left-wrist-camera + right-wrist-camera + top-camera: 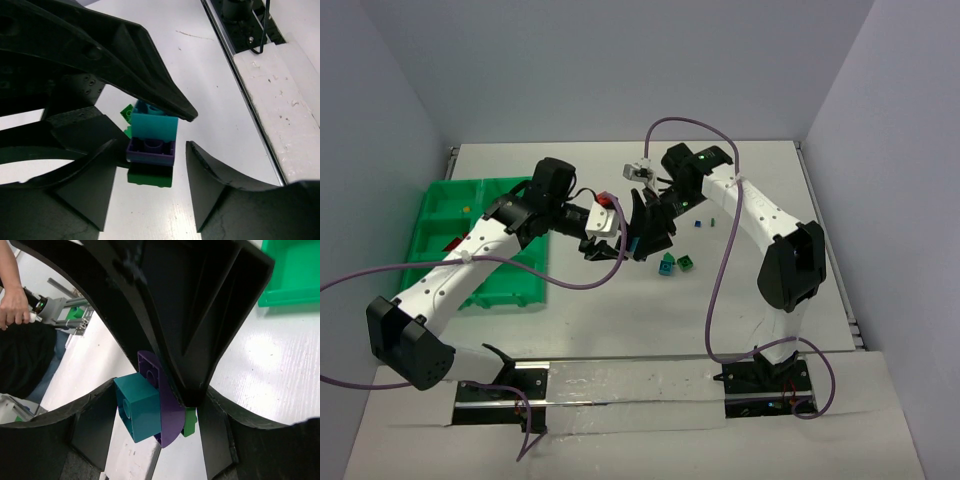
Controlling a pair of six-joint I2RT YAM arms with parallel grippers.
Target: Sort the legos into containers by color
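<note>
A small stack of legos hangs above the table centre: a teal brick [137, 410], a purple plate [167, 405] and a green piece [189, 421]. My right gripper [159, 395] is shut on this stack, with the teal brick against one finger and the green piece by the other. My left gripper [152, 160] is open, its fingers on either side of the same stack [151, 145], with a clear gap on the right. Both grippers meet in the top view, left [608, 245] and right [645, 235]. The green tray of containers [440, 215] lies at the left.
Loose legos lie on the table right of the grippers: a teal one [667, 263], a green one [687, 263] and two small ones [699, 222] further back. A red lego [453, 243] sits in the tray. A person's hand [15, 305] shows beyond the table edge.
</note>
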